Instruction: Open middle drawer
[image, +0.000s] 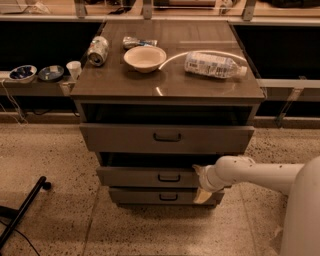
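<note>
- The table (200, 85) is the brown top of a grey cabinet with three drawers stacked below it.
- The middle drawer (135, 176) sits between the other two. Its low front stands slightly forward of the bottom drawer (140, 195), with a dark gap above it.
- Its dark loop handle (169, 177) is at the centre of the front, untouched.
- The top drawer (120, 138), with the taller front, is pulled out farther than the middle one.
- The gripper (202, 183) is at the right end of the middle drawer's front, up against it, well to the right of the handle.
- The jaws are part open.
- The white arm (255, 172) reaches in from the right, low and near level.
- On the table a can (97, 50) lies on its side at the left, a bowl (145, 58) stands near the middle and a bottle (214, 65) lies at the right.
- A wrapper (139, 42) lies just behind the bowl.
- On a ledge to the left stand two dark dishes (22, 73) and a cup (74, 68).
</note>
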